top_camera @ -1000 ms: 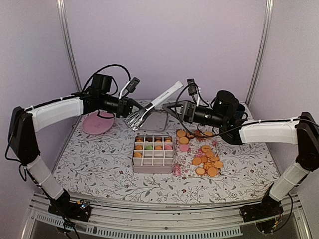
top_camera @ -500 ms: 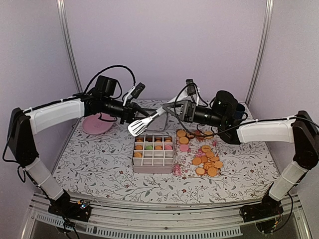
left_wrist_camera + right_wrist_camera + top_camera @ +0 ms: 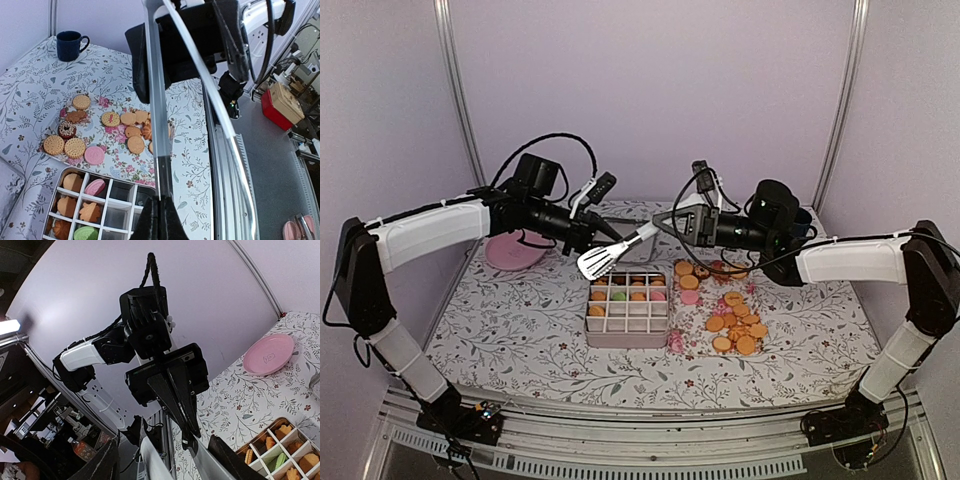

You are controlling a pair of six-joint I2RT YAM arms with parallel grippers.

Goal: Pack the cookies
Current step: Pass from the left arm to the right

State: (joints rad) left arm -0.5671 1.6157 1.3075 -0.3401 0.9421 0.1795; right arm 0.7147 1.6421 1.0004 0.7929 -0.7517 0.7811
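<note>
White tongs [image 3: 599, 262]: in the air over the back edge of the divided box [image 3: 628, 324], handle running toward the right arm.
Left gripper [image 3: 159, 222]: jaws closed tight on the tongs' handle, near the slotted head.
Right gripper [image 3: 667, 222]: jaws partway open around the handle's far end; whether they touch it cannot be told.
Cookies [image 3: 735, 325]: most lie loose on a floral tray [image 3: 117, 135] right of the tabletop's [image 3: 520, 320] middle; others sit in the box's back compartments.
Box: middle of the tabletop, just beside the tray.
Pink plate [image 3: 515, 250]: back-left corner.
Dark mug [image 3: 70, 45]: back-right corner.
</note>
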